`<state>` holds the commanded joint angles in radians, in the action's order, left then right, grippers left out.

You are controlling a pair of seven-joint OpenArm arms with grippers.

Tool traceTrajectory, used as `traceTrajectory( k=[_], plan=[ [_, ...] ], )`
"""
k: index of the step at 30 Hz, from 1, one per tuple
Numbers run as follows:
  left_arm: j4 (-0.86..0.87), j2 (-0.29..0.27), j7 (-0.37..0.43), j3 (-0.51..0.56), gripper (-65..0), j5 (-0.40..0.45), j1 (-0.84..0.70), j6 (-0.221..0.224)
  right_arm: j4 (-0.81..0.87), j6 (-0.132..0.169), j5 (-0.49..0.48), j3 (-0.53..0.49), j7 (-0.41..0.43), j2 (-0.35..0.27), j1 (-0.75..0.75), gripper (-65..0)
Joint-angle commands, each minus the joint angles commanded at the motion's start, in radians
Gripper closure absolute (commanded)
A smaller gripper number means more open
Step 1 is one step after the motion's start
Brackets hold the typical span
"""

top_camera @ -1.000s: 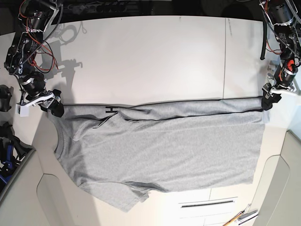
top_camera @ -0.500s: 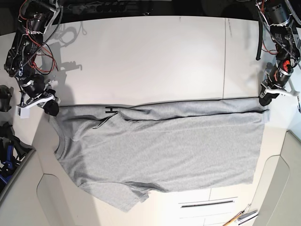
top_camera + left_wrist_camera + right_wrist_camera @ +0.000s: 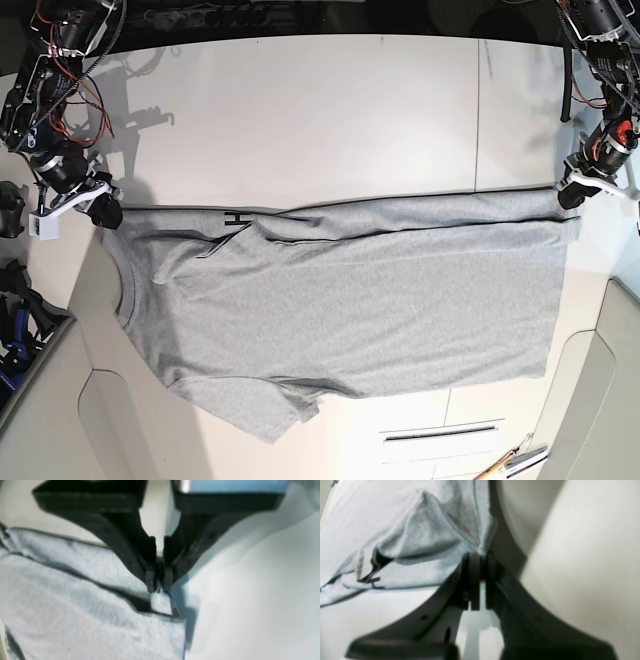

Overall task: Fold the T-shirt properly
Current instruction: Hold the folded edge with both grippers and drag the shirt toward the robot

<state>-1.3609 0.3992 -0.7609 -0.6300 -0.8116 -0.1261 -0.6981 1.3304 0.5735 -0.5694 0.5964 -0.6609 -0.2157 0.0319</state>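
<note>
The T-shirt (image 3: 340,310) lies spread across the white table (image 3: 330,120), its upper edge folded over in a narrow band with a black letter (image 3: 234,217) showing. My left gripper (image 3: 566,196) pinches the hem corner tight. My right gripper (image 3: 102,212) clamps the shoulder corner beside the neck.

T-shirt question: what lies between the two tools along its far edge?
In the base view, only the folded top edge of the T-shirt spans from the right tool to the left tool, both pinching it. A bit of black lettering shows there.
</note>
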Motion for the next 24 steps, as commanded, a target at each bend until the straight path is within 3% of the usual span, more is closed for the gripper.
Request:
traceTrajectory(
  k=[3, 7, 14, 21, 24],
  plan=[
    [-0.043, 0.000, -0.008, -0.007, 0.0, 0.000, -0.049, 0.000, 0.068, 0.000, -0.005, 0.008, -0.023, 0.000, -0.054, 0.0],
    [-0.111, 0.000, -0.007, -0.012, 0.0, 0.000, -0.114, 0.000, 0.145, 0.000, -0.090, 0.047, -0.085, 0.000, -0.117, 0.0],
    [-0.199, 0.000, -0.064, -0.050, 0.0, -0.072, -0.193, 0.000, 0.225, 0.008, -0.131, 0.085, -0.097, 0.000, -0.249, 0.0],
    [-0.246, 0.000, -0.069, -0.053, 0.0, -0.089, -0.298, 0.000, 0.266, 0.010, -0.137, 0.135, -0.113, 0.000, -0.347, 0.0],
    [-0.259, 0.000, -0.074, -0.066, 0.0, -0.091, -0.338, 0.000, 0.266, 0.018, -0.186, 0.182, -0.146, 0.000, -0.383, 0.0]
  ],
)
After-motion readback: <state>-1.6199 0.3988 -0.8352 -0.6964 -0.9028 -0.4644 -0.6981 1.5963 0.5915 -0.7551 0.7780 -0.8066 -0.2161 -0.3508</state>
